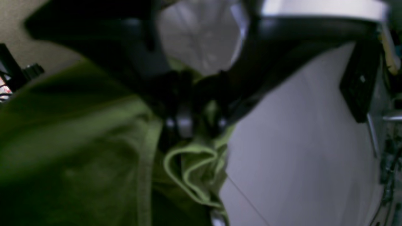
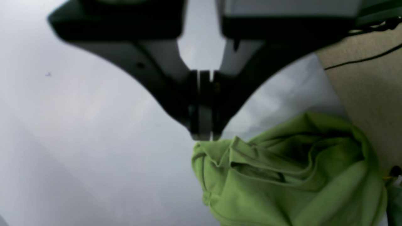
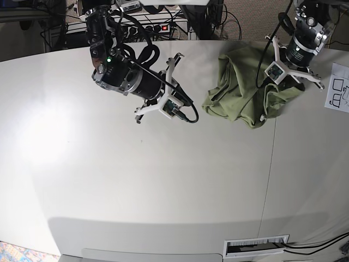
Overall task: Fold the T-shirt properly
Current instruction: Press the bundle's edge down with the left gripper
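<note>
Two hands work a white worktop (image 3: 136,185). The olive-green T-shirt (image 3: 245,90) lies crumpled at about two o'clock on it. The left hand (image 1: 194,125) is clenched on a bunched fold of the fabric. The right hand (image 2: 204,135) is closed with nothing in it, just beside the heap's edge. Lifting by this wad risks dragging several layers together, so the shirt may rise tangled rather than spread flat.
</note>
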Available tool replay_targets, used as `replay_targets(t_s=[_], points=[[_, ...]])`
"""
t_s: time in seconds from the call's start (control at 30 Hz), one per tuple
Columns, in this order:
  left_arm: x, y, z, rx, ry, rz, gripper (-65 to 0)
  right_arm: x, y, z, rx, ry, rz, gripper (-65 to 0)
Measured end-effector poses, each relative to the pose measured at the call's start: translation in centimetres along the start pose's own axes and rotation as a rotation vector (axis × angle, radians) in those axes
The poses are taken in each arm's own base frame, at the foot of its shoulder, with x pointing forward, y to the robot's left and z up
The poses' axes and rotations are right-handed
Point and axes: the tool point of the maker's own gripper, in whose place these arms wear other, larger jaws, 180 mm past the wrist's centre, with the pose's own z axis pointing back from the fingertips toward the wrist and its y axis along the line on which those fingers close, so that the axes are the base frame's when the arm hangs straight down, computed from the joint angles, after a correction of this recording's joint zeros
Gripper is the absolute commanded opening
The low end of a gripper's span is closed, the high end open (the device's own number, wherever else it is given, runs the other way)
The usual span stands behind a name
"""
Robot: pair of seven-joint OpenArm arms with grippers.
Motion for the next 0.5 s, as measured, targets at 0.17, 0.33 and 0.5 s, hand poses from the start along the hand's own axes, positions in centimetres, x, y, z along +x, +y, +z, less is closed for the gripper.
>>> replay_targets(t_s=[0.17,0.33,0.5], points=[[0.9,1.2,-0.5,0.032,-0.028,-0.002,-65.0,0.0,0.0,0.0,0.0,0.0,0.0,-65.0],[1.5,4.7,-0.5,0.197,-0.035,0.018,-65.0,0.0,0.0,0.0,0.0,0.0,-0.001,-65.0],[-0.4,5.0,-1.7,0.201,0.003,0.024,-65.0,0.1,0.0,0.0,0.002,-0.003,-0.002,-65.0]])
